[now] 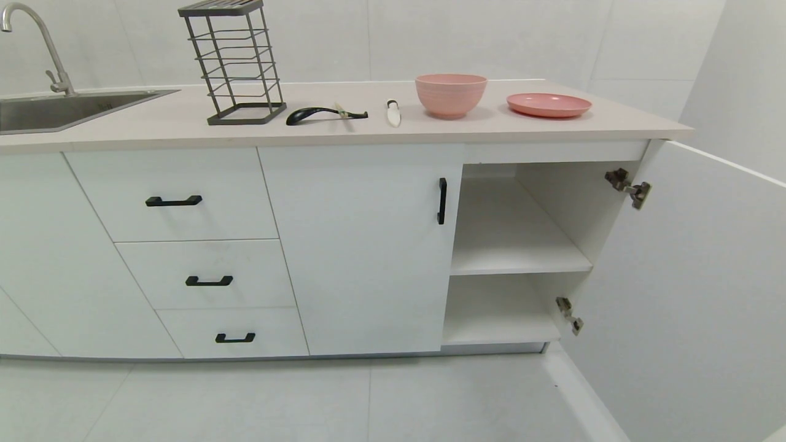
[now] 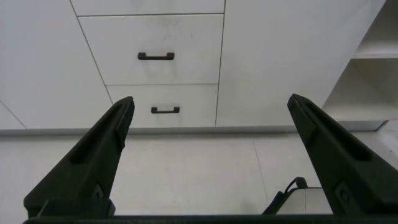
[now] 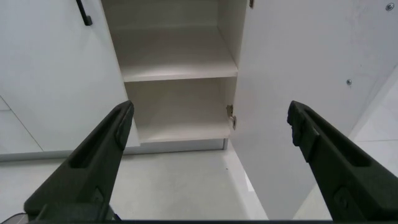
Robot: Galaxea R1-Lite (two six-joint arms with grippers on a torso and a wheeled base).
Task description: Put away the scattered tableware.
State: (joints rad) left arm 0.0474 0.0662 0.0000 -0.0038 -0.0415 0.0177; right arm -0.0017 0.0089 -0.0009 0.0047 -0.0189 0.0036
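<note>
Desk [image 1: 491,126]: black spoon [image 1: 325,113] lying lengthwise along it, scoop toward sink [image 1: 61,110]; pink bowl [image 1: 451,94]; pink plate [image 1: 549,104]; left end effector [image 2: 211,99], right end effector [image 3: 210,106] both spread apart.

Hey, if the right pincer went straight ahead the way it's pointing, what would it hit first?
Probably the open cupboard: the right pincer, wide open, aims into its lower compartment beside the door hinge. Nothing seems to lie between, though depth is unclear.

Left hand [image 2: 211,107], right hand [image 3: 210,111]: matte black, long tapered angular fingers [image 2: 99,149]
</note>
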